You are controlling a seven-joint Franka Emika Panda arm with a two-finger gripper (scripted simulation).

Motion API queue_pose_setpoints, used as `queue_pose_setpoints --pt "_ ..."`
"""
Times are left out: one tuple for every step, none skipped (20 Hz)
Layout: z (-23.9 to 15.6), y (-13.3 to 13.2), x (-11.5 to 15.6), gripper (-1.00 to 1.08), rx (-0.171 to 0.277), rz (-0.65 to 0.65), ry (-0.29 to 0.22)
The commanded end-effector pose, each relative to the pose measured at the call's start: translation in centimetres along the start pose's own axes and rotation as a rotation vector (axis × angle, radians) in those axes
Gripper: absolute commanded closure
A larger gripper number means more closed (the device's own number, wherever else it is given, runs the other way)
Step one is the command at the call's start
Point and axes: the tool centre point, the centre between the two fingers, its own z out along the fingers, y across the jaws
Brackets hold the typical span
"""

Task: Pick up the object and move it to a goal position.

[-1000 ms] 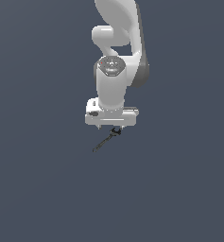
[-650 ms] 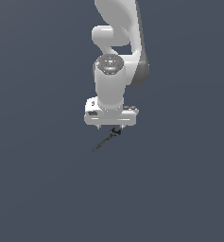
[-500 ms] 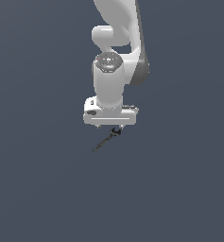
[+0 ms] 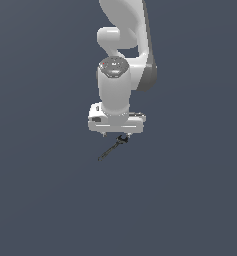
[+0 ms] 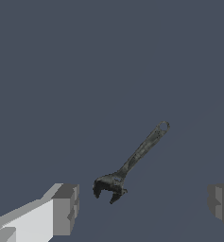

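The object (image 4: 110,149) is a dark grey adjustable wrench with an open-jawed head, lying flat on the dark grey floor. In the exterior view its head sits just under the white gripper (image 4: 117,134) and the handle runs out toward that view's lower left. In the wrist view the object (image 5: 134,160) lies with its head between the two fingers. The gripper (image 5: 142,208) is open and holds nothing. One grey fingertip (image 5: 66,208) and the other (image 5: 219,205) stand wide apart on either side of the head, not touching it.
The white arm (image 4: 124,50) rises straight above the gripper. The plain dark grey floor (image 4: 190,200) surrounds the object on all sides.
The arm's wrist has shifted very slightly toward the exterior view's left. The object has not moved and the gripper stays open above it.
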Motion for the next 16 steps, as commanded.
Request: queue_pose_setpoints --pt "0.4 0.0 -0.1 -0.92 0.001 0.027 0.0" --pt "0.7 0.1 -0.1 -0.92 0.002 0.042 0.0" --pt "0.9 0.1 -0.2 -0.92 0.003 0.058 0.001" --pt "1.2 0.1 -0.2 -0.92 0.003 0.075 0.001" --pt "1.5 0.2 -0.3 -0.92 0.004 0.094 0.001" --pt "1.8 0.2 -0.4 -0.92 0.005 0.114 0.002" --pt "2.1 0.3 -0.4 -0.92 0.006 0.135 0.002" --pt "2.4 0.3 -0.5 -0.92 0.006 0.159 0.002" --pt "2.8 0.4 -0.6 -0.92 0.007 0.183 0.003" --pt "3.2 0.4 -0.7 -0.92 0.008 0.21 0.003" --pt "3.6 0.5 -0.8 -0.92 0.008 0.238 0.004" --pt "4.0 0.6 -0.9 -0.92 0.009 0.267 0.004" --pt "4.5 0.7 -1.1 -0.92 0.009 0.297 0.005" --pt "4.9 0.7 -1.2 -0.92 0.01 0.327 0.005" --pt "5.3 0.8 -1.3 -0.92 0.01 0.357 0.006" --pt "5.7 0.9 -1.5 -0.92 0.01 0.387 0.007"
